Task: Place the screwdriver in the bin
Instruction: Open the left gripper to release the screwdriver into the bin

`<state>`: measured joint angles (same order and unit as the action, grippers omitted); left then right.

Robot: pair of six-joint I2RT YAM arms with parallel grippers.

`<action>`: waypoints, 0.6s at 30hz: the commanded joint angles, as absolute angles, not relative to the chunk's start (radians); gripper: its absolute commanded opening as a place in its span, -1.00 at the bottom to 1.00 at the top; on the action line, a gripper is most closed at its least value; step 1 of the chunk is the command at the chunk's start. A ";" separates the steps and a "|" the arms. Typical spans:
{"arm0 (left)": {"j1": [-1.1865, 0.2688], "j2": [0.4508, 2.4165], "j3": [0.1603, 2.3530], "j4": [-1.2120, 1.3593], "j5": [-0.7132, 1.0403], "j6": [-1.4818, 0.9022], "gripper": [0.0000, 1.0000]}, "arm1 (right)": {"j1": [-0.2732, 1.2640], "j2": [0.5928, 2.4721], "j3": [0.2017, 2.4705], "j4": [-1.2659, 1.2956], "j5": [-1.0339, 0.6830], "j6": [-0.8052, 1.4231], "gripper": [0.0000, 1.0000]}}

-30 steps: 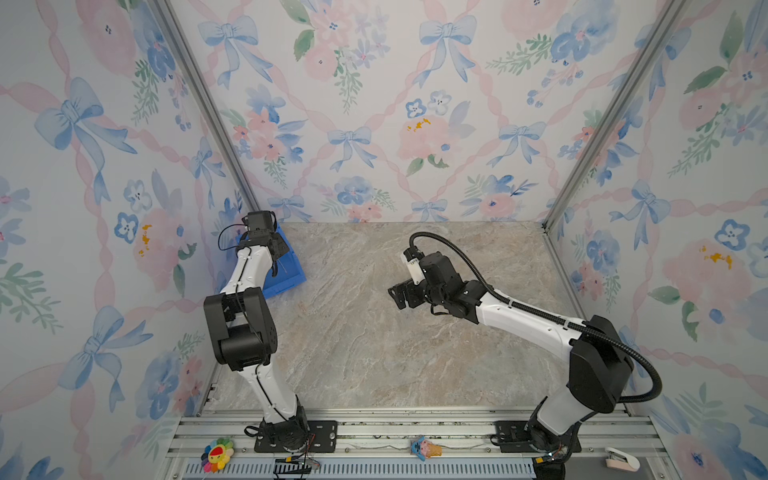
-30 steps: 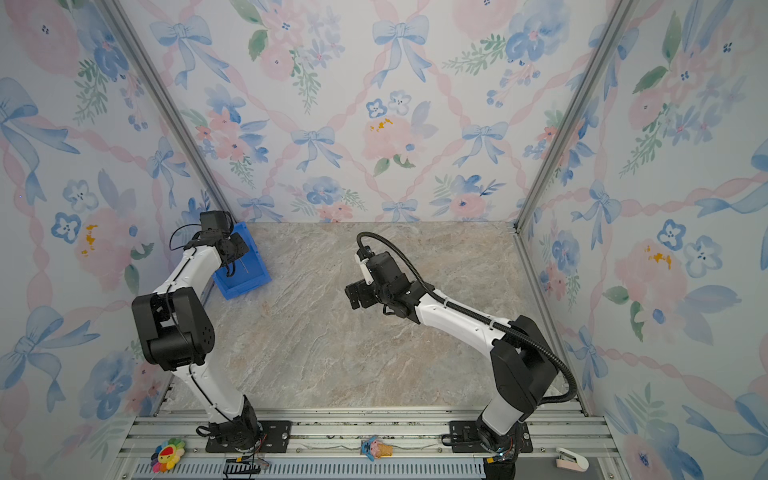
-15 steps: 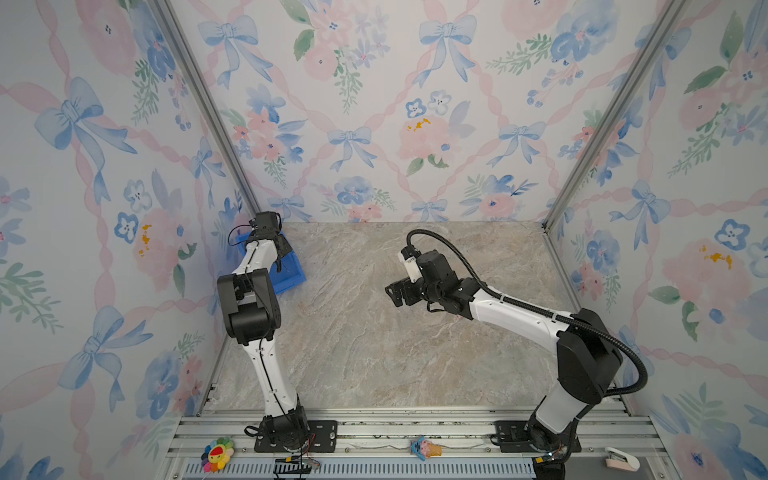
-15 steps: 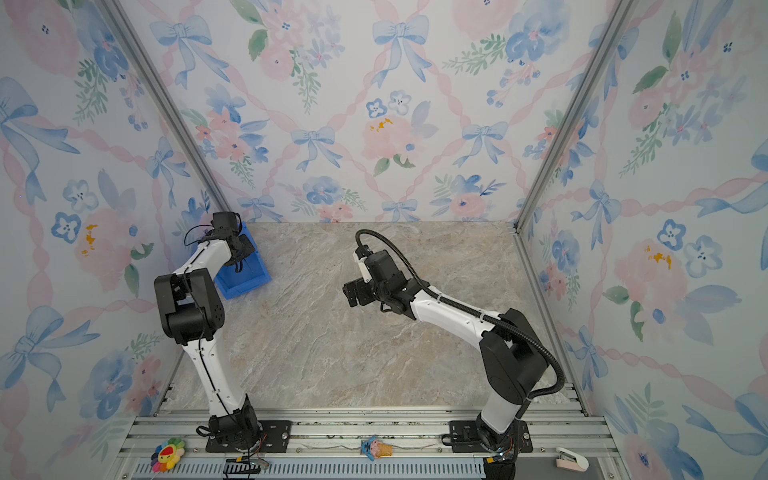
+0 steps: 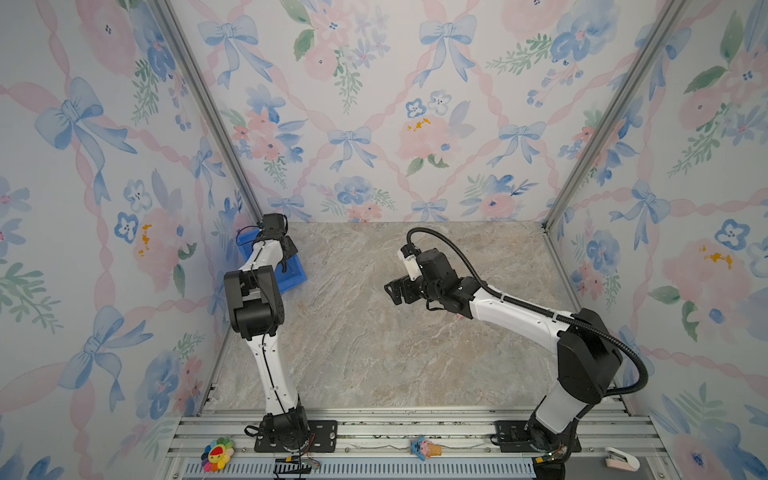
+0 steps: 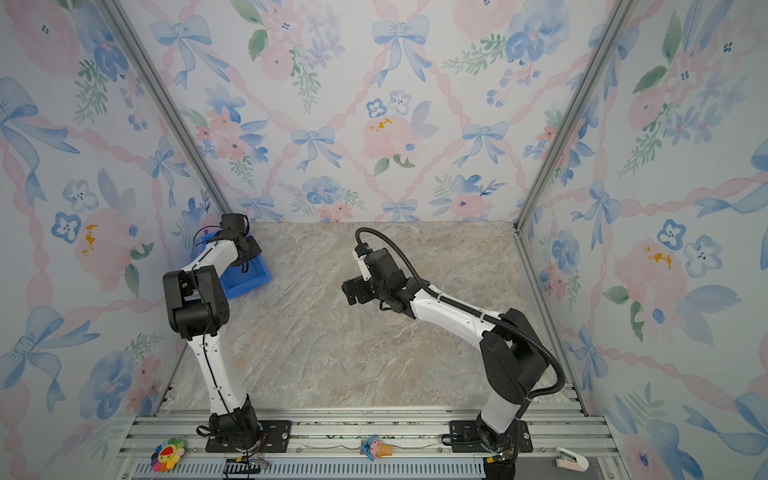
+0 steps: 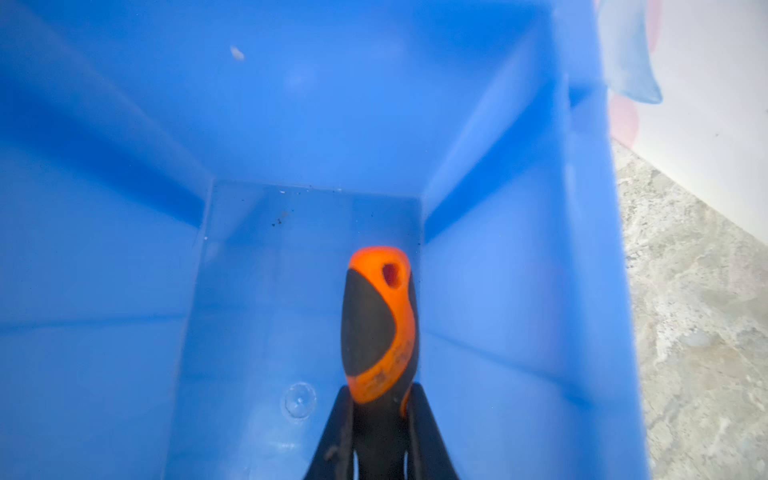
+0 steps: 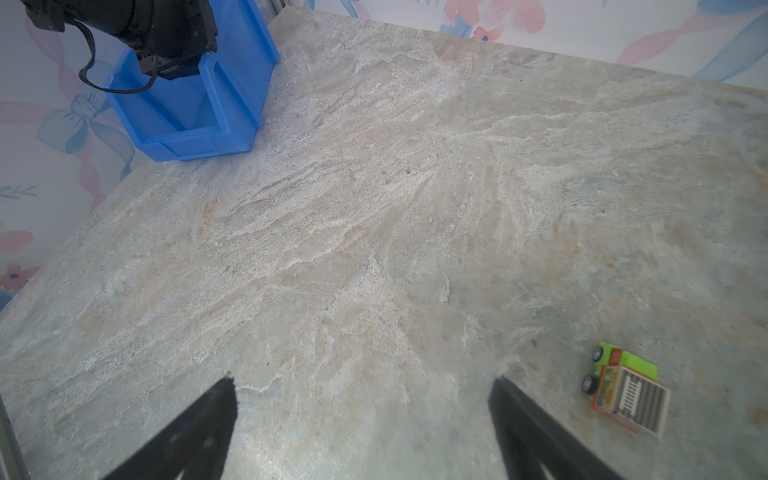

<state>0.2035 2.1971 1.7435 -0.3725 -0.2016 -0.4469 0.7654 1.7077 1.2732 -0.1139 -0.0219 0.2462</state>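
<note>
The screwdriver (image 7: pixel 378 324), black and orange handle outward, is clamped in my left gripper (image 7: pixel 380 399), which is shut on its lower end. It hangs inside the blue bin (image 7: pixel 519 249), just above the bin's floor. In both top views the bin (image 5: pixel 296 277) (image 6: pixel 255 277) stands at the far left by the wall, with the left gripper (image 5: pixel 285 262) (image 6: pixel 246 266) lowered into it and hiding the screwdriver. My right gripper (image 5: pixel 392 291) (image 6: pixel 348 293) hovers over the middle of the table, open and empty (image 8: pixel 361 386). The right wrist view also shows the bin (image 8: pixel 199 137).
A small green and orange toy truck (image 8: pixel 623 390) lies on the marble table near the right gripper. On the front rail sit a colourful flower toy (image 5: pixel 216 453), a small ice-cream toy (image 5: pixel 424 449) and a white and pink object (image 5: pixel 621 459). Walls close the table on three sides.
The left arm's elbow has swung up and back toward the bin while its gripper stayed over it. The right gripper has drifted slightly left.
</note>
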 commanded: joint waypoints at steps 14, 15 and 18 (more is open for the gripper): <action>0.197 2.144 1.738 -0.359 -0.176 -0.420 -0.28 | 0.722 1.577 1.265 -0.146 0.020 0.206 0.94; 0.194 2.134 1.737 -0.359 -0.176 -0.416 -0.28 | 0.719 1.566 1.261 -0.152 0.026 0.202 0.94; 0.176 2.084 1.714 -0.359 -0.189 -0.393 -0.26 | 0.705 1.521 1.241 -0.177 0.055 0.192 0.94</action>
<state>0.1970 2.1685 1.7355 -0.3637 -0.1909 -0.4225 0.7212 1.5711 1.2648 -0.1276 0.0162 0.2157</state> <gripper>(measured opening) 0.369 0.968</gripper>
